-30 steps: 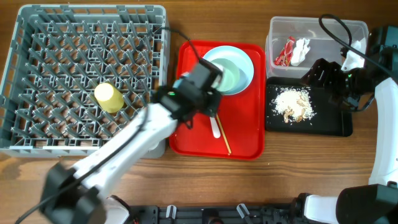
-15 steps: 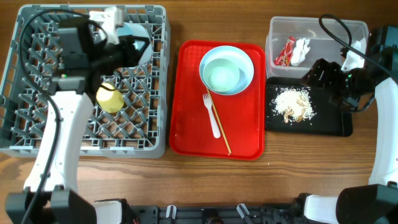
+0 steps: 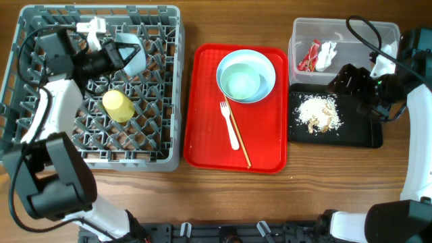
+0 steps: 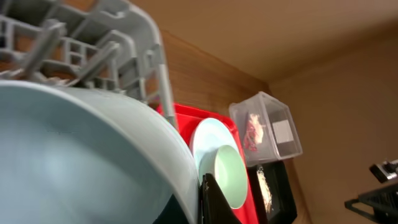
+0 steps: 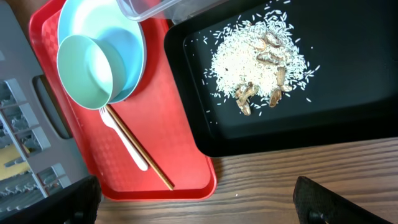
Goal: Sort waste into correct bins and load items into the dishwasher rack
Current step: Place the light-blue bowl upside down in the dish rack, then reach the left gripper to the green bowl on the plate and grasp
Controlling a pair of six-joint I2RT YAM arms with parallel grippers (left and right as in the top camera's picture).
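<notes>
Overhead, the left gripper [image 3: 113, 55] is clamping a blue-green bowl [image 3: 131, 57], tipped on edge over the rack's [image 3: 40, 154] back rows. Left wrist: the bowl is filling the lower left of the frame. Right wrist: the right gripper [image 5: 196, 205] is gaping beside the black tray [image 5: 373, 37].

Overhead: bright, even, diffuse light from above. Shadows short and soft, faint sheen on the red tray [image 3: 202, 138]. Sharp throughout.
Left wrist: dimmer, warm cast. Bowl [image 4: 74, 162] close to the lens and soft-focused, far objects crisper.
Right wrist: well lit, food scraps [image 5: 261, 53] sharp, near corners dark and blurred.
</notes>
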